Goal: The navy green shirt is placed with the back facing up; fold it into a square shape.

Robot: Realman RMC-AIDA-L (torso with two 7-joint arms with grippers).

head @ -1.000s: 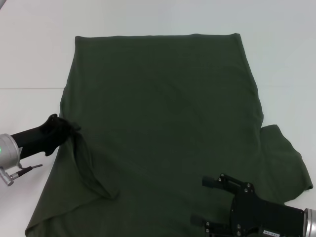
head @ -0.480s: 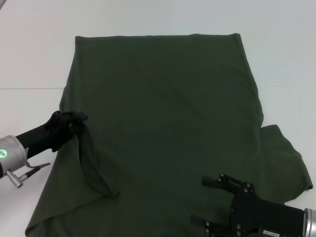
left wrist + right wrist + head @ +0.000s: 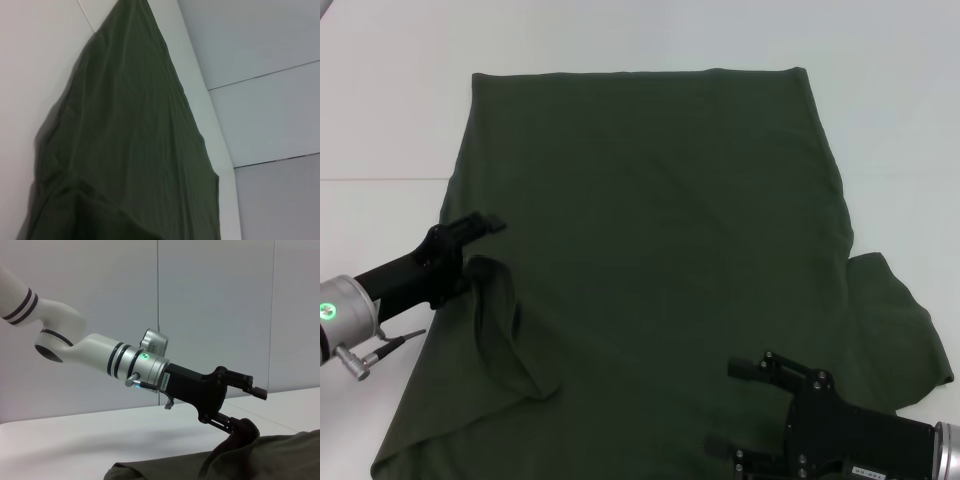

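The navy green shirt lies flat on the white bench, plain side up, its long axis running from the near edge away from the robot, hem at the far end. In the head view the left sleeve is already turned inward, forming a raised ridge of cloth near the left edge, while the right sleeve lies spread on the bench beyond the shirt's right side. The left gripper sits at that ridge, fingers spread, one above and one just at the bunched fabric; the cloth lies directly in front of and slightly beneath them, toward the shirt's middle. The right gripper hovers low over the near right part of the shirt, fingers spread and holding nothing; it is the nearer arm to the unfolded right sleeve, which lies outward to its right.

In the left wrist view only the shirt shows, stretching away along the bench edge; that arm's own fingers are not visible.

In the right wrist view the left gripper is seen side-on: the upper finger is clear of the cloth, the lower one meets the peak of the raised fold, and nothing is pinched. I judge the right sleeve fold is next.
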